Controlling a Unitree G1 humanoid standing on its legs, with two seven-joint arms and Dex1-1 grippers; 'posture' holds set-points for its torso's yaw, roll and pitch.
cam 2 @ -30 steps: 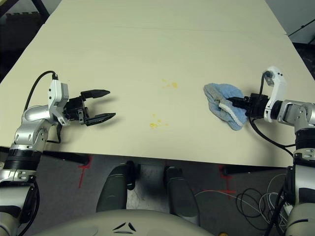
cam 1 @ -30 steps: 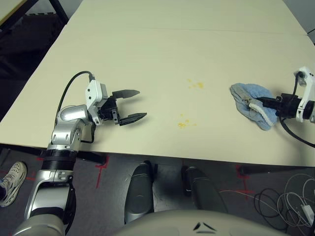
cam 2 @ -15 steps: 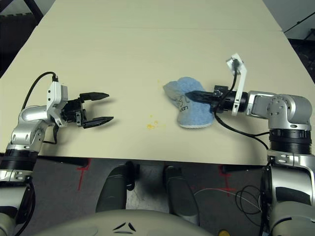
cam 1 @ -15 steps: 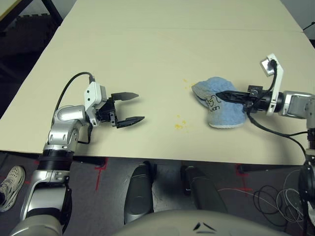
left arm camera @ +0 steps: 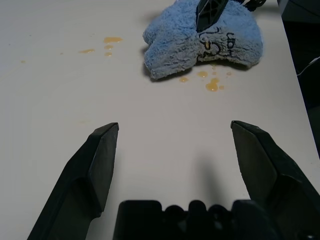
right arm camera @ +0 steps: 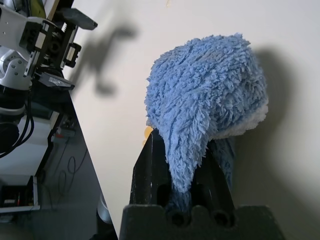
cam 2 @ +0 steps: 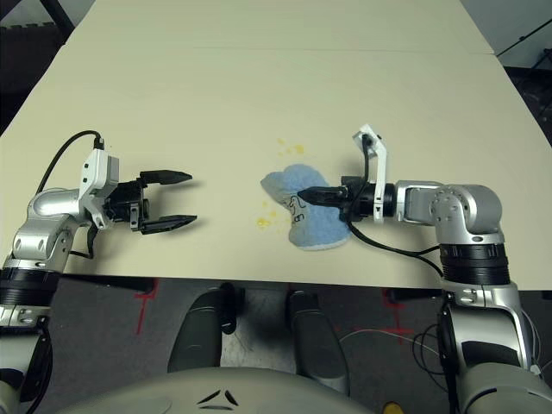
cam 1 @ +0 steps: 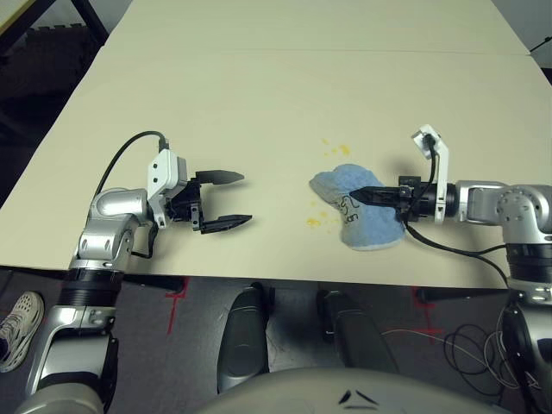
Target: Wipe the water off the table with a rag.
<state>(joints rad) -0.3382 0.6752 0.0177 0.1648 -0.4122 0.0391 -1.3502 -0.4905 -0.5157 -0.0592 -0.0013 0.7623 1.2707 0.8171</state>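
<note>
The light-blue fluffy rag (cam 1: 360, 205) lies on the cream table (cam 1: 285, 95) near its front edge, dark lettering (left arm camera: 220, 42) showing on it. My right gripper (cam 1: 366, 196) is shut on the rag, the cloth draped over its fingers (right arm camera: 150, 165). Yellow-orange water drops (cam 1: 314, 221) sit just left of the rag, and a smaller cluster (cam 1: 339, 148) lies just behind it. My left gripper (cam 1: 228, 200) stands open over bare table at the left, nothing between its fingers (left arm camera: 102, 155).
A thin seam (cam 1: 345, 52) crosses the tabletop far back. The table's front edge (cam 1: 285, 278) runs close under both grippers. Cables (cam 1: 483, 345) and red floor marks (cam 1: 177, 297) lie below the edge.
My right gripper has dragged the rag leftward and nearer the front edge, over part of the rear droplet cluster and up against the front one. The left gripper has stayed put.
</note>
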